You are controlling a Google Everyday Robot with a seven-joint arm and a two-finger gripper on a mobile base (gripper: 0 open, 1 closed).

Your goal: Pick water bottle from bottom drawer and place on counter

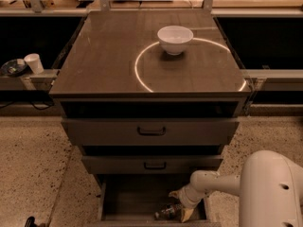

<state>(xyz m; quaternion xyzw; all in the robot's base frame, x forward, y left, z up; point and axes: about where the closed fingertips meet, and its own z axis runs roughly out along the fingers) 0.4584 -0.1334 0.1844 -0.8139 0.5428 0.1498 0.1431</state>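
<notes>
Camera view, we list: gripper (182,205) low in open bottom drawer (128,196), near right, beside water bottle (165,213); grip state we cannot tell; bowl (175,39) on counter (109,56).

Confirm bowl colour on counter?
White bowl, camera view; end effector sits low in the bottom drawer by the water bottle.

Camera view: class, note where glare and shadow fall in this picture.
Camera view: a bright ring of glare lies on the counter, its arc meeting the white bowl; the bottom drawer sits in deep shadow, dimming the water bottle and the pincer beside it.
</notes>
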